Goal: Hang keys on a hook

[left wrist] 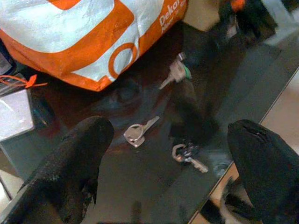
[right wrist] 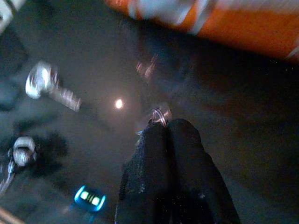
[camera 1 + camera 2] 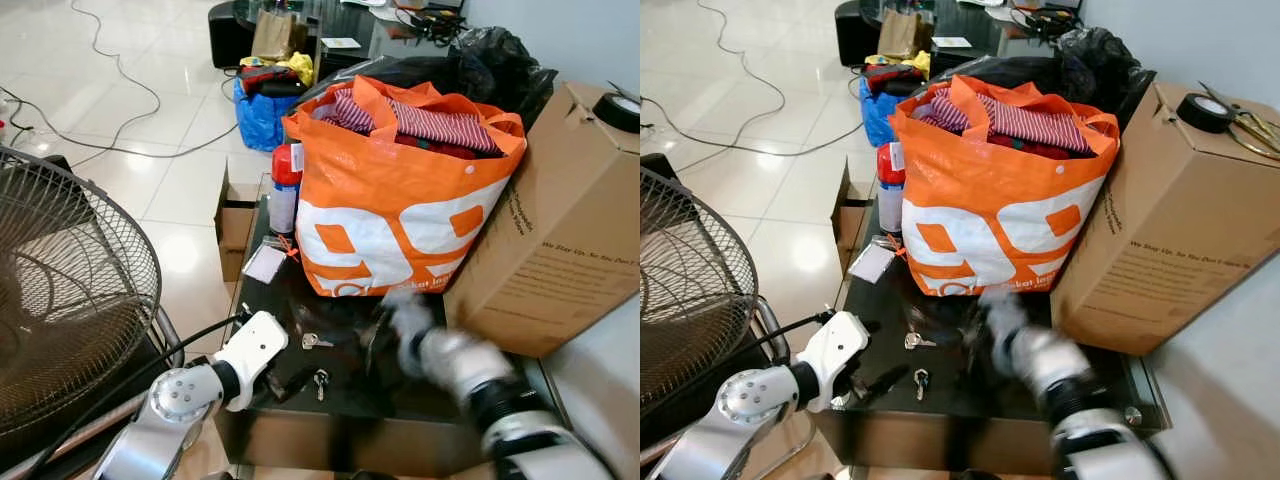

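Several keys lie on a dark glass table (image 3: 330,425) in front of an orange bag. A silver key (image 1: 138,132) and a small dark key bunch (image 1: 187,154) rest below my left gripper (image 1: 169,133), which hovers open over them. A third key with a green head (image 1: 175,72) is held in my right gripper. The silver key (image 3: 315,342) and the dark key (image 3: 320,380) sit mid-table. My right gripper (image 2: 162,125) is down at the glass, shut with a small metal key ring (image 2: 160,115) at its tips. The right arm (image 3: 450,360) is blurred.
The full orange shopping bag (image 3: 400,200) stands at the back of the table, a big cardboard box (image 3: 560,220) to its right. A red-capped spray can (image 3: 285,185) and a white card (image 3: 264,263) sit at the left. A fan (image 3: 60,300) stands left of the table.
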